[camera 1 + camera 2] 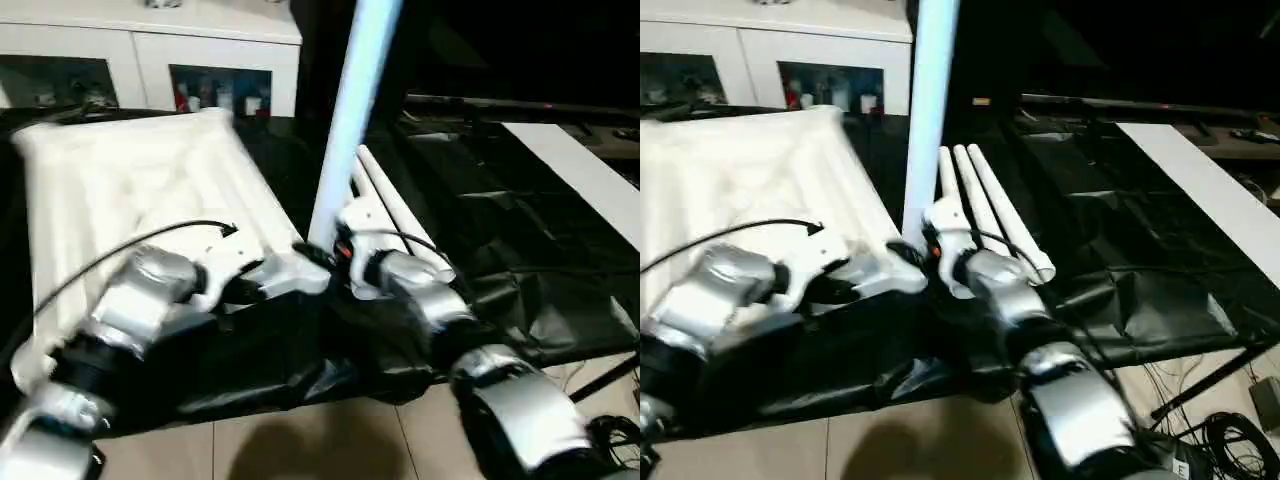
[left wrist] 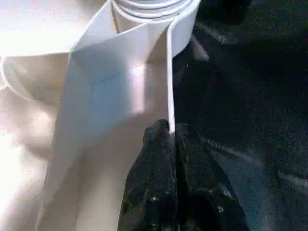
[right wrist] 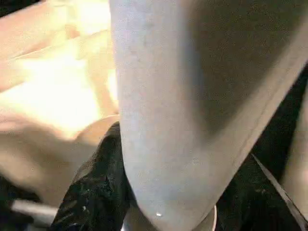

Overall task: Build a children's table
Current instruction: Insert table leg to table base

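No brand, label or writing can be read anywhere in these views, except a small white label with the letter "E" at the lower right.

The left gripper [image 2: 172, 132] has its jaws pressed together on a thin white rib of the tabletop [image 1: 120, 190], right by a corner socket [image 2: 154, 19]. In the head views that gripper sits at the tabletop's near right corner.

The right gripper [image 3: 168, 192] has its jaws about half apart and clamped round the upright leg [image 1: 350, 110]; one black finger [image 3: 96, 187] lies against the tube's side. The leg rises steeply from the near right corner of the tabletop, leaning slightly, and runs out of the top of the picture.

The tabletop lies ribbed side up on the left of the black-draped worktop [image 1: 1120, 240], reaching from the near edge towards the back.

Three spare legs [image 1: 990, 215] lie side by side on the worktop, just to the right of the upright leg and behind the right gripper, their ends pointing away from the robot.

A white cabinet [image 1: 150, 50] with glass doors stands behind the worktop, small items blurred inside it. A long white board [image 1: 1200, 180] lies at the right. Cables [image 1: 1230, 435] sit on the tiled floor [image 1: 320, 445] below the worktop.
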Available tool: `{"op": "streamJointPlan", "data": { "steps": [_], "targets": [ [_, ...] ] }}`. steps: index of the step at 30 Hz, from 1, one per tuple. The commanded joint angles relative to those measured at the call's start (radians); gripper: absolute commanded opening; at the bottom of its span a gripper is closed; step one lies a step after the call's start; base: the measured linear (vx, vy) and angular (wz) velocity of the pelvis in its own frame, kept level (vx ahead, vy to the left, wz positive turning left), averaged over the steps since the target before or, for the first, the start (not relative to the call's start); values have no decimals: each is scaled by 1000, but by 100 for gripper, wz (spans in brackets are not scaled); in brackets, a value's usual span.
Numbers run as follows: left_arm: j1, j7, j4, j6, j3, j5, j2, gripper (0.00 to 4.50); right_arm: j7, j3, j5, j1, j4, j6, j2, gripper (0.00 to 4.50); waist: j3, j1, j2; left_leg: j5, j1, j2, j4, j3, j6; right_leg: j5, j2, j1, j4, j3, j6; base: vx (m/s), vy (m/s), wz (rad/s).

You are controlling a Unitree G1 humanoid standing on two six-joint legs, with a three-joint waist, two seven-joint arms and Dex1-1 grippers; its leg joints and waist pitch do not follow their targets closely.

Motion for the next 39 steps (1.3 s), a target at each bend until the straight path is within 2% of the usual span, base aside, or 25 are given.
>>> {"op": "streamJointPlan", "data": {
  "steps": [1, 4, 5, 10, 14, 18, 24, 28, 31, 33, 34, 35, 36, 37, 38, 39],
  "targets": [
    [24, -11, -94, 79, -19, -5, -11, 0, -149, -29, -12, 59, 163, 140, -24, 187, -7, 3, 27, -428, 2, 70, -94, -42, -49, -418, -90, 0, -108, 73, -119, 0, 0, 0],
    [24, 8, -137, 119, -21, -12, -20, 0, -172, -28, -20, 45, 167, 152, -5, 187, -6, 0, 30, -421, -4, 68, -96, -46, -51, -407, -90, 4, -110, 71, -111, 0, 0, 0],
    [26, 15, -149, 132, -21, -12, -21, 0, -179, -33, -21, 42, 169, 156, -1, 187, -9, 2, 24, -398, -4, 68, -97, -45, -47, -389, -89, 6, -108, 71, -111, 0, 0, 0],
    [36, 37, -183, 170, -16, -14, -27, 0, -199, -44, -30, 32, 171, 163, 5, 187, -6, 2, 27, -378, 3, 69, -97, -38, -42, -309, -84, 1, -107, 73, -132, 0, 0, 0],
    [35, 52, -180, 157, -14, -18, -31, 0, -202, -42, -38, 24, 172, 162, 7, 187, -9, 3, 25, -373, 4, 67, -95, -35, -39, -303, -84, 1, -108, 75, -135, 0, 0, 0],
    [31, 60, -176, 147, -17, -22, -28, 0, -183, -16, -62, 16, 171, 145, 6, 187, -9, 2, 27, -358, 2, 68, -95, -34, -39, -287, -83, 1, -106, 74, -141, 0, 0, 0],
    [33, 58, -179, 134, -20, -33, -19, 0, -145, -20, -65, 7, 163, 124, 15, 187, -12, 1, 25, -330, 0, 68, -96, -32, -37, -245, -82, 6, -102, 75, -150, 0, 0, 0],
    [38, 50, -184, 126, -23, -39, -12, 0, -131, -19, -72, 5, 163, 122, 17, 187, -11, 1, 25, -337, 0, 69, -96, -32, -38, -262, -83, 4, -103, 75, -148, 0, 0, 0],
    [48, 5, -194, 101, -34, -56, 10, 0, -55, -28, -61, 2, 158, 115, 21, 187, -13, 1, 25, -332, -2, 70, -96, -33, -36, -259, -84, 7, -102, 75, -148, 0, 0, 0],
    [61, -61, -197, 69, -41, -79, 48, 0, 75, -24, -50, 4, 144, 104, 16, 187, -16, 1, 25, -295, -4, 69, -94, -31, -25, -203, -84, 12, -98, 76, -161, 0, 0, 0],
    [63, -72, -196, 63, -42, -83, 55, 0, 99, -21, -50, 4, 141, 101, 14, 187, -19, 1, 24, -267, -5, 69, -90, -29, -9, -166, -84, 16, -94, 75, -172, 0, 0, 0],
    [68, -110, -189, 18, -39, -97, 74, 0, 164, -9, -53, 8, 133, 93, 6, 187, -20, 1, 24, -249, -6, 69, -89, -28, -1, -144, -85, 17, -93, 75, -179, 0, 0, 0],
    [71, -172, -164, -39, -24, -119, 113, 0, 305, 23, -63, 21, 115, 81, -20, 187, -22, 1, 24, -212, -3, 70, -86, -24, 14, -91, -82, 18, -87, 75, -195, 0, 0, 0],
    [71, -189, -155, -60, -20, -125, 124, 0, 346, 33, -68, 26, 110, 79, -29, 187, -25, 3, 27, -176, 1, 69, -80, -21, 32, -39, -80, 20, -81, 73, -215, 0, 0, 0],
    [71, -189, -155, -60, -20, -125, 124, 0, 346, 33, -68, 26, 110, 79, -29, 187, -27, 1, 24, -146, -4, 67, -78, -20, 44, 2, -78, 26, -76, 73, -223, 0, 0, 0],
    [73, -235, -147, -85, -14, -142, 149, 0, 416, 46, -70, 34, 100, 80, -47, 187, -30, 5, 27, -90, 3, 68, -72, -18, 61, 78, -76, 24, -68, 71, -240, 0, 0, 0]
  ]
}}
